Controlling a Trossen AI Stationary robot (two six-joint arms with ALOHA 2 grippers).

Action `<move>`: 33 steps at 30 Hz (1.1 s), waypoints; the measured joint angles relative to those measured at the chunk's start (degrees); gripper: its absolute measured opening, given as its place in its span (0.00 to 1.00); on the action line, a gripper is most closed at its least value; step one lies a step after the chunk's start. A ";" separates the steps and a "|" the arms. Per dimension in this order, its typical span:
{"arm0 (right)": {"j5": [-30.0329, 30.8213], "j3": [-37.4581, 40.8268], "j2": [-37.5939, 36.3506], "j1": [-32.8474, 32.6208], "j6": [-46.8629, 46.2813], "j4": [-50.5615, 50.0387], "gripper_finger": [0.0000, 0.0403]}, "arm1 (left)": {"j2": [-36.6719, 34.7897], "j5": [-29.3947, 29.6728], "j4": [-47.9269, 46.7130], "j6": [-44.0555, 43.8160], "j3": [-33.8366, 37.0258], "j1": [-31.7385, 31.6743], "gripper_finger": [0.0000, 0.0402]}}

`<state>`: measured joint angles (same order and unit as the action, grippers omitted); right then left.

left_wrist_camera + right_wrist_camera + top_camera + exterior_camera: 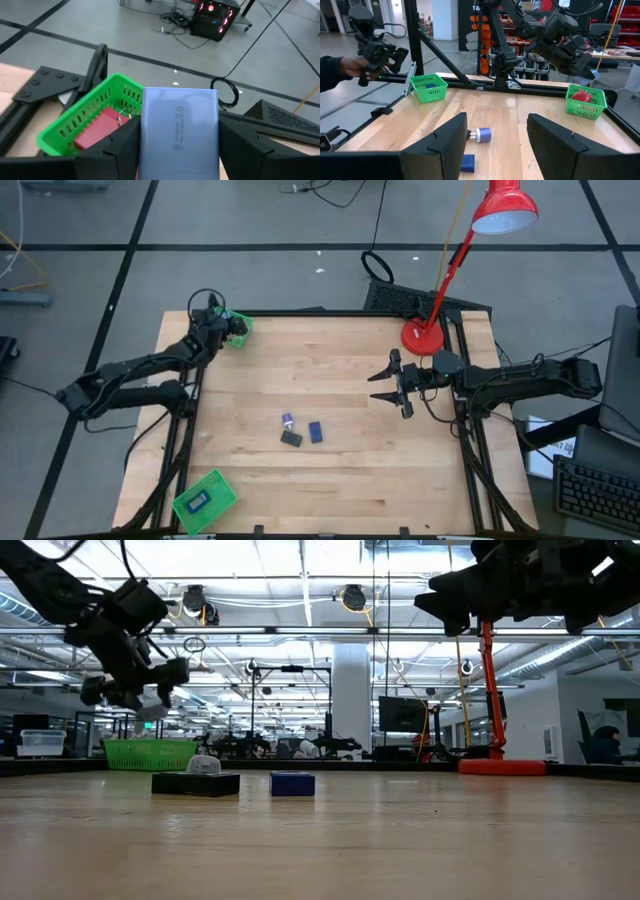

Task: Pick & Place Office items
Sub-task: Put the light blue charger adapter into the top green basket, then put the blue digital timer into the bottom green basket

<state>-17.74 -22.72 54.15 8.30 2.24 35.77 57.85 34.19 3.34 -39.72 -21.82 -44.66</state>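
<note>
My left gripper (226,326) hovers over the far-left green tray (244,330), shut on a light-blue block (179,125) printed "3.0". A red block (97,129) lies in that tray (85,117). My right gripper (384,384) waits open above the table's right part, touching nothing. At mid-table a black rectangle (291,438), a dark-blue block (316,431) and a small white-and-purple plug-like piece (287,420) rest flat on the wood. The right wrist view shows the plug-like piece (481,134) and the dark-blue block (467,162) ahead of the open fingers. My left gripper pinches the light-blue block between its two fingers, one finger (122,142) on each long side (147,145) of it. The block is lifted clear, above the far-left tray's rim. How far back it reaches between the fingers does not show.
A second green tray (205,500) at the near-left corner holds a blue piece. The red desk lamp's base (422,337) stands at the far-right edge, close to my right arm. A person's hand holding a dark device (370,60) shows beyond the table. Bare wood lies between the items and the right arm.
</note>
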 joint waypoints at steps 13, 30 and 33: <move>-0.09 0.00 0.00 0.04 -0.06 -0.36 0.49 | 11.82 1.72 10.06 -1.50 0.00 -2.21 0.65; -0.13 0.00 0.00 0.02 -0.08 -0.92 0.49 | 6.45 -22.56 9.93 11.73 0.00 -1.51 0.66; -0.13 0.00 -0.02 0.02 -0.08 -0.92 0.49 | 5.20 -29.88 9.91 11.04 0.00 -0.02 0.66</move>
<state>-17.87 -22.72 54.13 8.32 2.15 34.85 63.05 4.30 13.25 -28.67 -21.83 -44.68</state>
